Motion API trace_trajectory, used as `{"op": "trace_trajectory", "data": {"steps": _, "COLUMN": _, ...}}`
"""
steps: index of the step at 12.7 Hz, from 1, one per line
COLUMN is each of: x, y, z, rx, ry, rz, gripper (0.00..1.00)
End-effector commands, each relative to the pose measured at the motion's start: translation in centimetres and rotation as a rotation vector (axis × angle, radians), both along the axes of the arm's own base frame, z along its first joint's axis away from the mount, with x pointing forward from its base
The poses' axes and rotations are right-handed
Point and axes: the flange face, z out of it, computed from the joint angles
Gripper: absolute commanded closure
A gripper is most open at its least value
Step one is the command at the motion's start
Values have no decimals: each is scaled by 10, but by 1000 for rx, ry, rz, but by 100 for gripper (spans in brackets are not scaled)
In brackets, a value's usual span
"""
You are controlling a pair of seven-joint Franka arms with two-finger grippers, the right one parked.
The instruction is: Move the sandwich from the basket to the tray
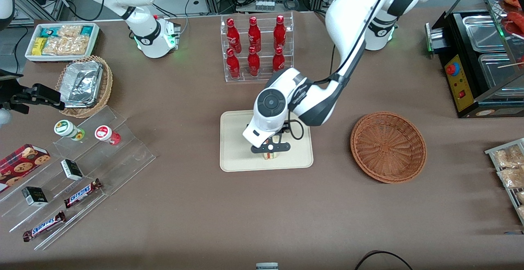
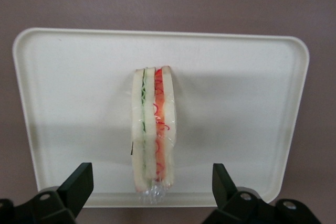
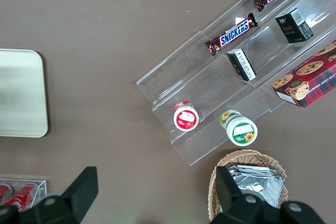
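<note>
Gripper [image 1: 270,148]: hangs well above the tray, pointing straight down, fingers spread wide with one on each side of the sandwich and a clear gap to both; it has hold of nothing.
Fingers [image 2: 77,182]: black, well apart from the bread on either side in the wrist view.
Sandwich [image 2: 154,129]: stands on the tray on its edge, cut face up, showing a green layer beside a red-orange one between pale bread slices; a clear wrap bunches at one end.
Sandwich, front view [image 1: 270,154]: mostly hidden under the gripper, around the middle of the tray.
Tray [image 1: 237,147]: flat cream rectangle with rounded corners, lying in the middle of the brown table.
Basket [image 1: 388,146]: round reddish-brown wicker bowl, beside the tray toward the working arm's end of the table, well apart from it, with nothing inside.
Bottle rack [image 1: 257,46]: clear stand of red bottles, farther from the front camera than the tray.
</note>
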Motion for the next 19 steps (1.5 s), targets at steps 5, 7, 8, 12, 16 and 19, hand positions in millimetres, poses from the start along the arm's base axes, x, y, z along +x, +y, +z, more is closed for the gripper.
{"op": "trace_trajectory", "data": {"steps": 5, "x": 25, "y": 83, "z": 86, "rx": 45, "ry": -17, "rz": -88, "gripper": 0}}
{"op": "trace_trajectory", "data": {"steps": 7, "x": 31, "y": 113, "z": 102, "rx": 47, "ry": -20, "rz": -130, "gripper": 0}}
{"op": "trace_trajectory", "data": {"steps": 8, "x": 37, "y": 128, "z": 107, "rx": 47, "ry": -11, "rz": -102, "gripper": 0}}
{"op": "trace_trajectory", "data": {"steps": 12, "x": 54, "y": 195, "z": 130, "rx": 52, "ry": 11, "rz": -149, "gripper": 0}}
{"op": "trace_trajectory", "data": {"steps": 16, "x": 49, "y": 236, "z": 158, "rx": 53, "ry": 36, "rz": -187, "gripper": 0}}
{"op": "trace_trajectory", "data": {"steps": 19, "x": 42, "y": 253, "z": 174, "rx": 54, "ry": 41, "rz": -168, "gripper": 0}}
